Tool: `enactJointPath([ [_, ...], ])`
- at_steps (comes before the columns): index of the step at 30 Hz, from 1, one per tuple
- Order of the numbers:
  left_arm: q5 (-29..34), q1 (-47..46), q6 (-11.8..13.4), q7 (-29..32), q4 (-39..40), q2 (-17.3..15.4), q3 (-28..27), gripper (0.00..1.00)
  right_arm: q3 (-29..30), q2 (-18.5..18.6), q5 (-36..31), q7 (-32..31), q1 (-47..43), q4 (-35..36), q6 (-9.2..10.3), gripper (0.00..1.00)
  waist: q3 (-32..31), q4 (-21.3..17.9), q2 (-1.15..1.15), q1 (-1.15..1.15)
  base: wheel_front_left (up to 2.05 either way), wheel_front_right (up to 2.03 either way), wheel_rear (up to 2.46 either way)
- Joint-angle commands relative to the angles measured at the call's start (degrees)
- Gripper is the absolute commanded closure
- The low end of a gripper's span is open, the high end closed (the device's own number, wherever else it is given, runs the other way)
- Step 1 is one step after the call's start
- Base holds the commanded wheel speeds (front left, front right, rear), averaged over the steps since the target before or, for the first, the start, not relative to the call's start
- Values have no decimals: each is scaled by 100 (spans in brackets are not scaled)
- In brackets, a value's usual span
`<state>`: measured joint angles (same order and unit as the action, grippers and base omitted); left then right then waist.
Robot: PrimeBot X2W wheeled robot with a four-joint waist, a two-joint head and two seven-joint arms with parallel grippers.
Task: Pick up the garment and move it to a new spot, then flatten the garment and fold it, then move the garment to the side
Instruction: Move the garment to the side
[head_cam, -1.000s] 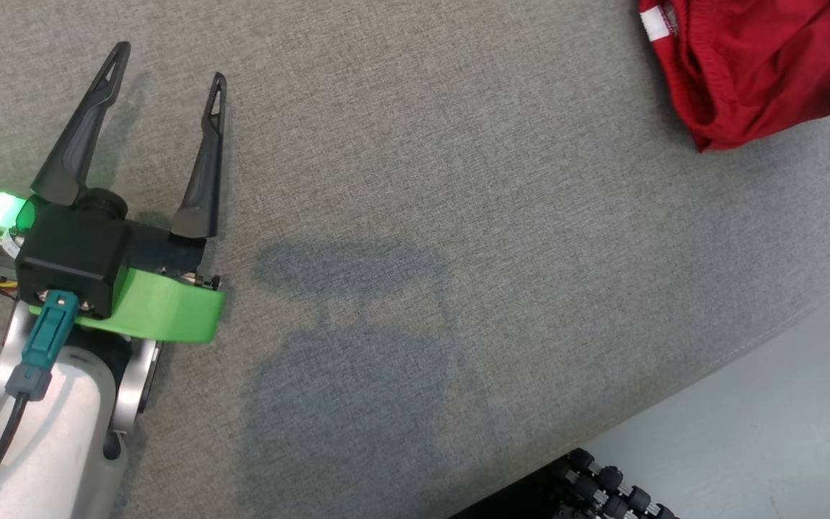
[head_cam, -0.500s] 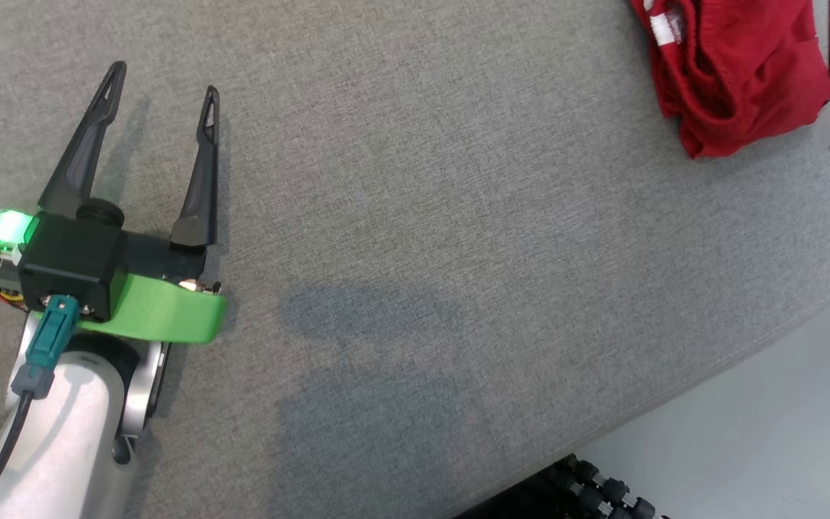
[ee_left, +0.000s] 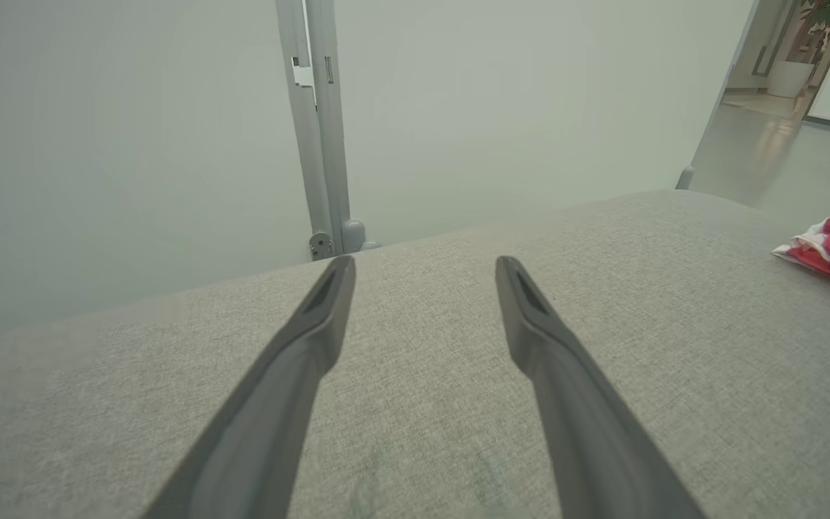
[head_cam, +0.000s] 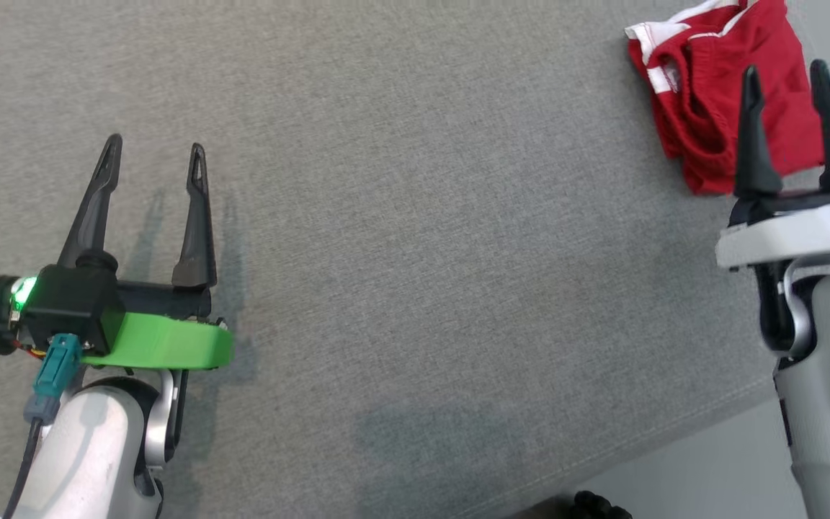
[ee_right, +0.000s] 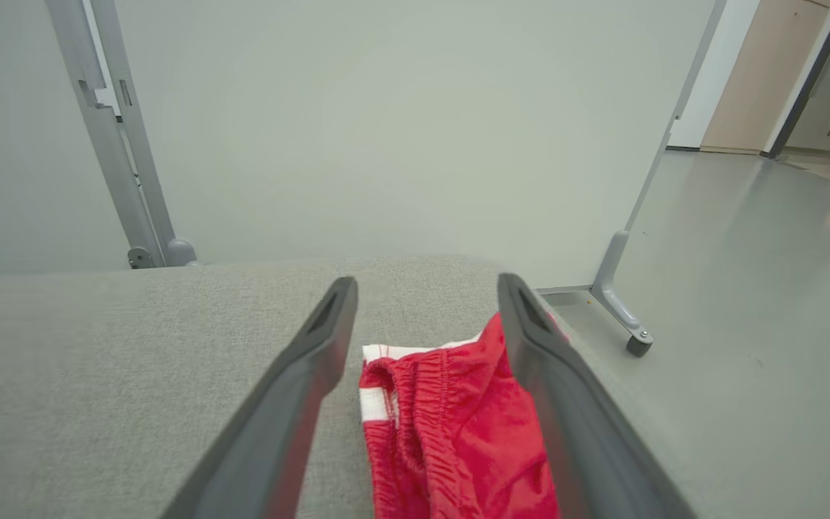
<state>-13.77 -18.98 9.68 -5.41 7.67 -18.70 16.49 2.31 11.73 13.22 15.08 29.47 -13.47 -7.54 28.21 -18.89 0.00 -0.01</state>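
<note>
Grey fabric surface [head_cam: 415, 216], pale wall panel [ee_right: 386, 130] beyond, shiny floor [ee_right: 746, 288] right. Red garment [head_cam: 703, 108] lies crumpled at the far right. Left gripper [head_cam: 154, 148] and right gripper [head_cam: 782, 68] spread, empty.

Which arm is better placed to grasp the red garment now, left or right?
Right, probably. The right gripper is open and aimed at the garment just ahead; the left gripper is open too, but far across the grey surface.

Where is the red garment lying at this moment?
In the head view the red garment lies crumpled at the upper right, near the right edge of the grey fabric surface, just ahead of the open right gripper.
</note>
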Motion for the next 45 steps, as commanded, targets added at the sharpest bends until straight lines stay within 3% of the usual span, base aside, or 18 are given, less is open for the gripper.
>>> enactJointPath([
  [1, -53, 135, 57, -82, -68, 41, -49, 0, 8, -100, -50, 26, -251, 155, 10, 0, -398, 388, 0, 1, 0, 0, 0],
  [7, -257, 449, 182, -313, -262, 156, -154, 0, -121, -335, -105, 8, -836, 519, 10, 0, -797, 793, 0, 1, 0, 0, 0],
  [20, -485, 1082, 298, -550, -547, 257, -212, 0, -436, -451, -103, -368, -1587, 794, 9, 0, -1563, 1518, 0, 1, 0, 0, 0],
  [45, -712, 1969, 435, -354, -668, 193, -110, 0, -246, -554, -201, -977, -2943, 1384, 9, 0, -2754, 1629, 0, 1, 0, 0, 0],
])
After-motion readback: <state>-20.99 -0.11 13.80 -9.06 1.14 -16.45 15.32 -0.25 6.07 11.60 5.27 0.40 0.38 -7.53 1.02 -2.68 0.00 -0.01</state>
